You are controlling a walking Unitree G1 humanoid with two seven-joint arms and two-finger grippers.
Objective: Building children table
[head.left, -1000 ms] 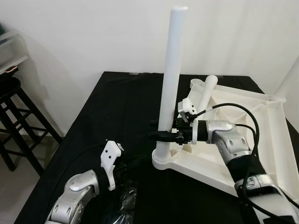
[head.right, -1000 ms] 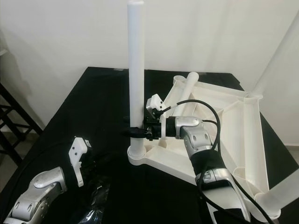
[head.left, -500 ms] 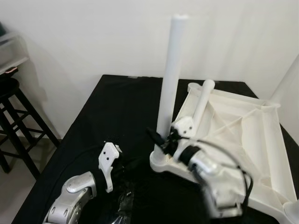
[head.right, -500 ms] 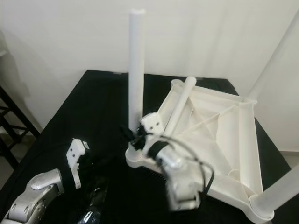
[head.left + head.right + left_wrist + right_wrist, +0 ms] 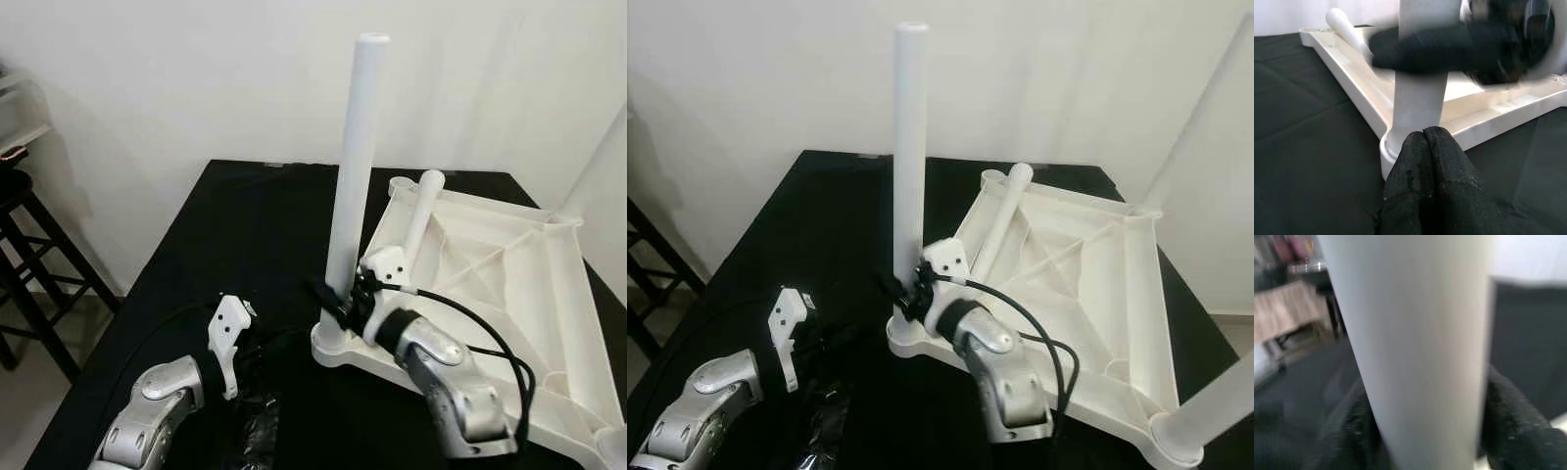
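The white children's table [image 5: 509, 257] lies upside down on a black-covered surface. One white leg [image 5: 351, 176] stands upright in its near left corner socket [image 5: 333, 345]. My right gripper [image 5: 330, 294] is shut on this leg just above the socket; in the right wrist view the leg [image 5: 1420, 342] runs between the black fingers [image 5: 1508, 426]. My left gripper [image 5: 1423, 132] is shut and empty, low on the cloth, pointing at the socket's base from close by. A loose leg [image 5: 419, 217] lies slanted inside the tabletop. More legs stand at the far right corner [image 5: 602, 166] and the near right corner [image 5: 1215, 401].
A black stool [image 5: 29, 245] stands on the floor to the left of the black surface. Crumpled clear plastic [image 5: 257, 433] lies on the cloth by my left arm [image 5: 167, 392]. A white wall closes the back.
The view has shifted. My right arm has swung its elbow down towards me while its gripper stays on the upright leg. The left arm has hardly moved.
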